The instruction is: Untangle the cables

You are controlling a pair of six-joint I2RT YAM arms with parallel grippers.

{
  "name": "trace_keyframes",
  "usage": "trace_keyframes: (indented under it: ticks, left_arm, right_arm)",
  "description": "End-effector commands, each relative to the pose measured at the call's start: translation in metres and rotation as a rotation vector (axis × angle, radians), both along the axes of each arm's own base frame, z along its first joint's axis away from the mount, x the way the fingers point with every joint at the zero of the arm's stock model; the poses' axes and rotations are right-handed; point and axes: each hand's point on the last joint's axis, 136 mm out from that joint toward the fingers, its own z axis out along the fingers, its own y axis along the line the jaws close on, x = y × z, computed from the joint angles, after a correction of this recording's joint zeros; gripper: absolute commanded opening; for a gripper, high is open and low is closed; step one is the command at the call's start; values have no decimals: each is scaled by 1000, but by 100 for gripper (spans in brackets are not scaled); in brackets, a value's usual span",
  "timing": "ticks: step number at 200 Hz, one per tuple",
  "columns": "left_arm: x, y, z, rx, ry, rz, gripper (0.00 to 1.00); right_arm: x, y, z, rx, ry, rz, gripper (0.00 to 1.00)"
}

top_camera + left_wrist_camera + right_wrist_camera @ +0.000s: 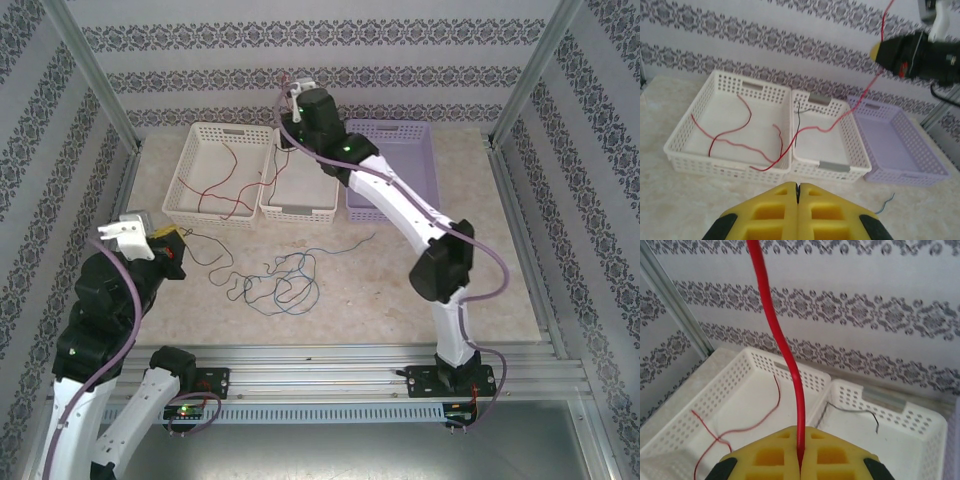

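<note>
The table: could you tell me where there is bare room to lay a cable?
Bare tabletop lies right of the tangle, before the lavender basket, whose floor is bare too. Crowded: the tangle centre-left, and the left white basket holding two red cables.

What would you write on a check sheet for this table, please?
Surface: beige marbled tabletop.
Job's things: two red cables lie in left white basket and another hangs from right gripper; blue and black cables tangled on tabletop.
Clutter: nothing seen.
Grippers: right gripper shut on red cable; left gripper shut, hold unclear.
Cables: mauve hoses along both arms.
Surroundings: middle white basket, lavender basket, patterned walls, metal frame posts.
</note>
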Motion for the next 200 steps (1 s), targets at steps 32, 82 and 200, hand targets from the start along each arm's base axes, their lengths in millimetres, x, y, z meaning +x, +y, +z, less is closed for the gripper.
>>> trace_keyframes:
  ticks: [32, 82, 200]
  left_arm:
    - [5, -1, -11, 8, -24, -1, 0]
    - [9, -3, -21, 26, 13, -9, 0]
    - [10, -2, -28, 40, 36, -3, 0]
  right_arm:
    - [34, 28, -9, -100, -82, -53, 0]
    - [52, 52, -41, -76, -110, -36, 0]
    - [22, 137, -142, -157, -48, 178, 0]
